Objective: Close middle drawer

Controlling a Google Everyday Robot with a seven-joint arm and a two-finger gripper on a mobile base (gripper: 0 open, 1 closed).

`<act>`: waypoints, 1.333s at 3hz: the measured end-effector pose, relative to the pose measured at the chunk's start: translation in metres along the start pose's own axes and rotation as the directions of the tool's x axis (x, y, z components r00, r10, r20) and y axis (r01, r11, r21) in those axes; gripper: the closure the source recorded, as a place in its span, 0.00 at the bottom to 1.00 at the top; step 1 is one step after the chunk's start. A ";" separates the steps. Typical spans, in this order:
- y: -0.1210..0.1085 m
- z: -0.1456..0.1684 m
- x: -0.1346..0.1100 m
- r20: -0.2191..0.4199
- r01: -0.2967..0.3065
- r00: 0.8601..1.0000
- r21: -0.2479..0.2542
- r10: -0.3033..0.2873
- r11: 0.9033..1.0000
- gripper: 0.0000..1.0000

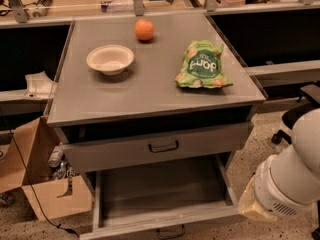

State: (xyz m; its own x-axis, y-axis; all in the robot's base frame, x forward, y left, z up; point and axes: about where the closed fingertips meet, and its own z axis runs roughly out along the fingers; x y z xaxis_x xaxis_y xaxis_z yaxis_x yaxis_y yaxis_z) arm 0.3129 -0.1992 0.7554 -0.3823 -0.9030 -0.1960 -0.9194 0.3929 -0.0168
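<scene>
The middle drawer (160, 191) is a wide, shallow grey tray pulled far out of the cabinet, and it is empty inside. Its front panel (125, 229) runs along the bottom edge of the view, with a small dark loop handle (170, 231) at centre. Above it, the top drawer front (110, 154) with its own dark handle (163, 146) stands slightly out. My white arm (290, 181) shows at the lower right, beside the open drawer's right side. The gripper itself is in view.
On the cabinet top (150, 91) lie a white bowl (110, 59), an orange (144, 29) and a green snack bag (202, 65). A cardboard box (35, 179) with cans stands left of the cabinet. An office chair base (295, 119) stands at the right.
</scene>
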 end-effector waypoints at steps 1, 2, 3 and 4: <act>0.020 0.036 0.011 0.005 -0.079 0.997 -0.068 0.080 0.995 1.00; 0.031 0.073 0.019 0.015 -0.123 0.992 -0.079 0.124 0.989 1.00; 0.031 0.102 0.021 0.016 -0.149 0.988 -0.070 0.151 0.986 1.00; 0.030 0.106 0.021 0.020 -0.155 0.987 -0.062 0.157 0.986 1.00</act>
State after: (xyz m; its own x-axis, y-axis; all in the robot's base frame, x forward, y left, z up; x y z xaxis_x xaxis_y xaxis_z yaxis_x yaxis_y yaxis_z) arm 0.2868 -0.1881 0.6466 -0.5197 -0.8267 -0.2155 -0.8529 0.5167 0.0749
